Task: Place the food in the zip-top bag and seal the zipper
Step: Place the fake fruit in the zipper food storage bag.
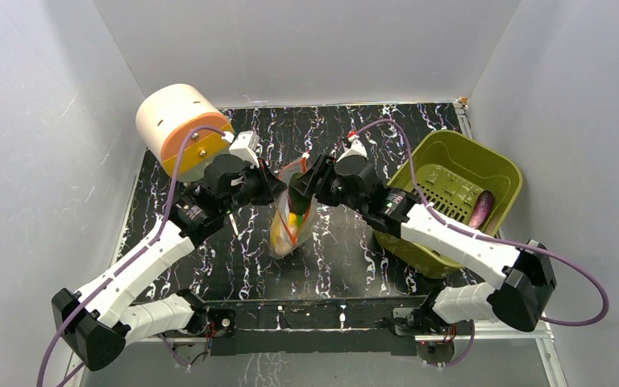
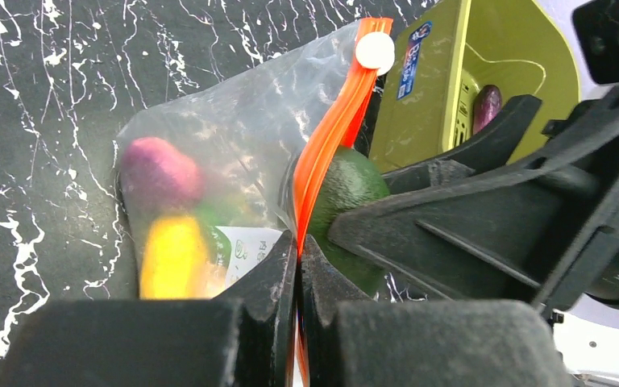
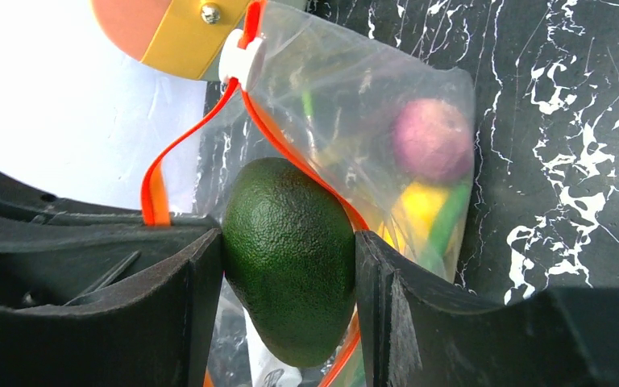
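right gripper point(image 3: 288, 262) clamps pebbly green piece point(image 3: 290, 218) | left gripper point(image 2: 298, 246) pinches flat zipper point(image 2: 334, 129)

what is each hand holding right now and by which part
The left hand pinches the zip-top bag by its orange zipper at the mouth. The right hand grips the green piece across its sides, at the bag's opening.

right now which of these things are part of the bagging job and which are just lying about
Job:
zip-top bag
orange zipper, pinched by the left gripper
green avocado, held in the right gripper
pink-purple piece and yellow piece, already bagged
eggplant, not yet bagged

Lying about:
olive-green basket, holding the eggplant
cream and orange cylinder
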`<control>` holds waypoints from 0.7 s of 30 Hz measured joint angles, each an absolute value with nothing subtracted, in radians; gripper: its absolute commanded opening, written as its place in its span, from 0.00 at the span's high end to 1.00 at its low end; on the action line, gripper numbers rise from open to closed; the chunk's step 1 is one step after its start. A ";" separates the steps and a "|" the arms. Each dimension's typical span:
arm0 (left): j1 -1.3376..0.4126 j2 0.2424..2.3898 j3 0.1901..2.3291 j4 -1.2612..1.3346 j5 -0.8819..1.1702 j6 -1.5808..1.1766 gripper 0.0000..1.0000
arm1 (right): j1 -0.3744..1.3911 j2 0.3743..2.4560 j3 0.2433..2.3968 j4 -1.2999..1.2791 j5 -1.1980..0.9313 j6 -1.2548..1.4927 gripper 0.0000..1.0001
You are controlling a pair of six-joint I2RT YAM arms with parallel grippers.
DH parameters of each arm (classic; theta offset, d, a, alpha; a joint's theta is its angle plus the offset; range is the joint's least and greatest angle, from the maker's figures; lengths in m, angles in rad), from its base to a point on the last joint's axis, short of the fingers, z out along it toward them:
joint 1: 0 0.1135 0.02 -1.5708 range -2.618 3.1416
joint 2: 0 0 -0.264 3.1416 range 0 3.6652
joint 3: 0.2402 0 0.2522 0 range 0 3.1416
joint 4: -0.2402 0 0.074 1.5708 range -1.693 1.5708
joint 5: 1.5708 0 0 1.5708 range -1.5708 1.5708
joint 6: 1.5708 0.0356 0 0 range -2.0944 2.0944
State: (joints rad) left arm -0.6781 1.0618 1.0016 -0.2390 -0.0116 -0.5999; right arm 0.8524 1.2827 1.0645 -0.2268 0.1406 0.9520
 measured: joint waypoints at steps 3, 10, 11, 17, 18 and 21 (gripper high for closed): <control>-0.678 1.052 0.995 -0.237 -0.002 -0.613 1.00 | 0.854 1.301 1.065 -0.227 0.141 0.952 0.54; -0.678 1.049 0.994 -0.231 0.011 -0.628 1.00 | 0.857 1.322 1.065 -0.228 0.149 0.946 0.44; -0.678 1.049 0.994 -0.231 0.012 -0.628 1.00 | 0.857 1.322 1.065 -0.229 0.152 0.944 0.42; -0.678 1.049 0.981 -0.225 0.012 -0.629 1.00 | 0.857 1.322 1.065 -0.237 0.159 0.931 0.37; -0.678 1.049 0.981 -0.225 0.012 -0.628 1.00 | 0.857 1.321 1.065 -0.238 0.159 0.928 0.37; -0.678 1.048 0.981 -0.225 0.011 -0.628 1.00 | 0.857 1.317 1.065 -0.246 0.157 0.920 0.38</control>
State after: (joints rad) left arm -0.6781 1.0485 0.9806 -0.2253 0.0109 -0.6277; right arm 0.8574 1.3170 1.0649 -0.2459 0.1566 0.9203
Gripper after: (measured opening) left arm 0.009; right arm 0.628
